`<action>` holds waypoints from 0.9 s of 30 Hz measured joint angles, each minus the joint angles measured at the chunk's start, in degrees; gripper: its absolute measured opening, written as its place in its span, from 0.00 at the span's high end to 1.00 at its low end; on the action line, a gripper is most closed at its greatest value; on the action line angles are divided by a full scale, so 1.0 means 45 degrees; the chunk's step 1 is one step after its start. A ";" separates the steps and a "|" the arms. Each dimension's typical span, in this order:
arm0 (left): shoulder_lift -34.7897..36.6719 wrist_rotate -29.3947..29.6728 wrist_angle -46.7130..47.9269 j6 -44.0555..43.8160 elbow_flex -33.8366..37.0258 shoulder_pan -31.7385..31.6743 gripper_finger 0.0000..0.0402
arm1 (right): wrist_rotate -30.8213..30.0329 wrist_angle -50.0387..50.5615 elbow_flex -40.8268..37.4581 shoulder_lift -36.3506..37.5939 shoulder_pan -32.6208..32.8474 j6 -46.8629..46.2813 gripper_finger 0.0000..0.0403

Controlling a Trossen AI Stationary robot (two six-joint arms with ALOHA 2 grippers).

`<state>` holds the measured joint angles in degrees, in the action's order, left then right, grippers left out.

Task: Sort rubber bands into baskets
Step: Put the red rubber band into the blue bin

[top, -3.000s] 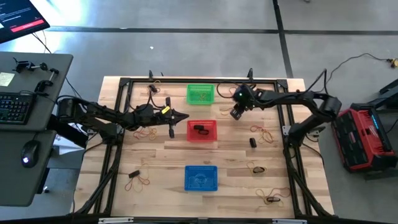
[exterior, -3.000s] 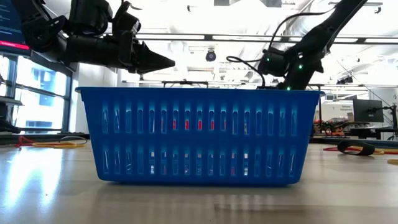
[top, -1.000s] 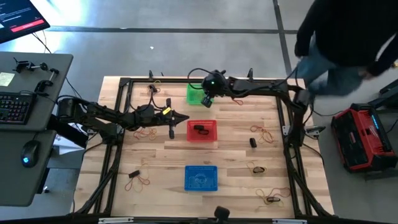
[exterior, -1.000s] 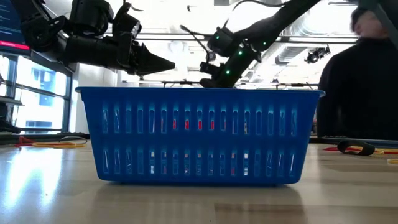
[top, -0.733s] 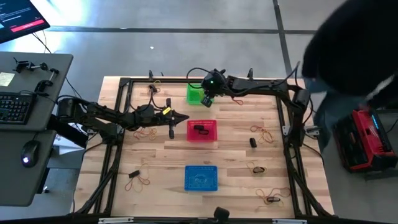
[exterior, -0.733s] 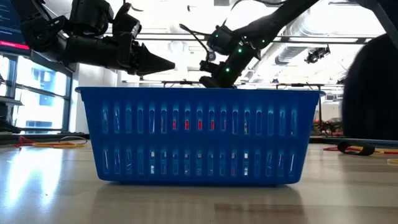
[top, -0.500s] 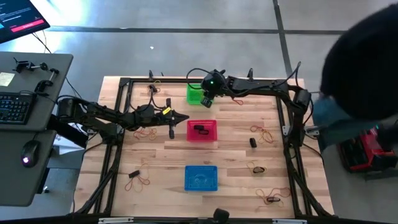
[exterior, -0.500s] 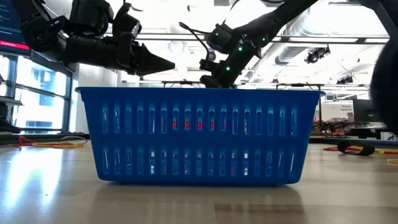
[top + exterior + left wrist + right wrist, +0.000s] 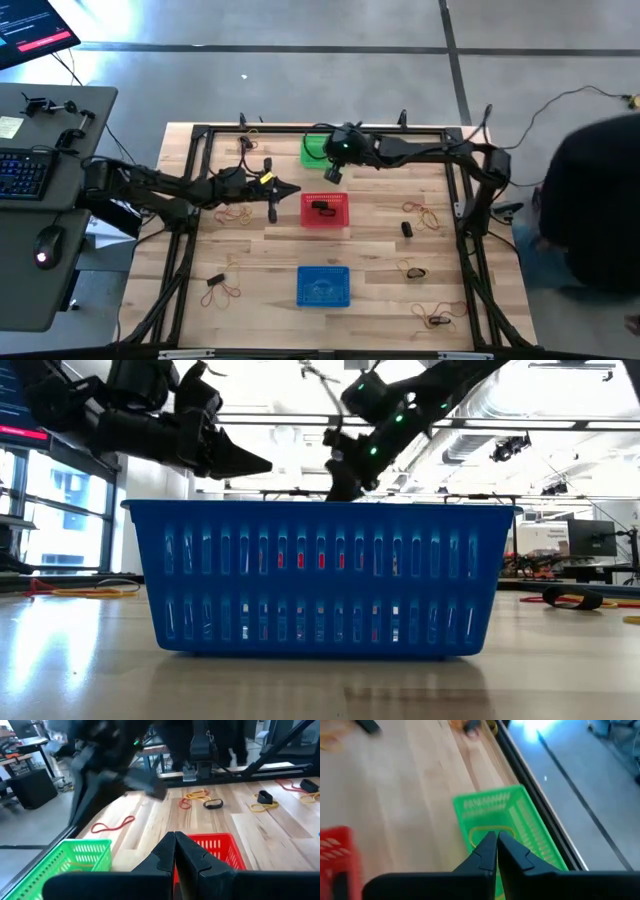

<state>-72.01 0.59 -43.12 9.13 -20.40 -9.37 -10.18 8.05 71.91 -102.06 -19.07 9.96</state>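
Observation:
Three baskets stand in a row down the table's middle: green (image 9: 312, 148) at the far end, red (image 9: 325, 212), and blue (image 9: 323, 286) nearest. My right gripper (image 9: 333, 175) hangs shut over the green basket's near right corner, with nothing between its fingers (image 9: 496, 840). Below it, a yellow rubber band (image 9: 490, 831) lies in the green basket (image 9: 530, 835). My left gripper (image 9: 298, 188) is shut and empty, level above the table, just left of the red basket (image 9: 220, 847). A black band (image 9: 320, 208) lies in the red basket.
Loose rubber bands lie on the wood: yellow and red ones left of the red basket (image 9: 235, 212), at the near left (image 9: 220, 290), and on the right (image 9: 430, 215), (image 9: 410, 270), (image 9: 435, 320). A black one (image 9: 407, 229) lies at the right. A person stands beyond the right edge (image 9: 600, 220).
My right gripper has risen above the green basket and moved to the left. A person beside the table's right edge has walked from the far right toward the near right.

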 joint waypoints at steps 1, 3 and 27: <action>0.0334 0.0033 0.0379 0.0000 0.0000 0.0000 1.00 | 0.0085 -0.0297 -0.0369 0.0312 0.0066 -0.0101 1.00; 0.1000 0.0065 0.1143 0.0005 0.0000 0.0000 1.00 | 0.0187 -0.1066 -0.1218 0.0910 0.0196 -0.0251 1.00; 0.3533 0.0164 0.5701 -0.0773 -0.0189 0.0019 1.00 | -0.1013 0.0664 -0.5593 0.4411 -0.1166 -0.2892 0.92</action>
<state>-56.11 1.32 -17.47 5.65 -21.26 -9.28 -14.74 11.03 46.74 -82.21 -24.32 -3.05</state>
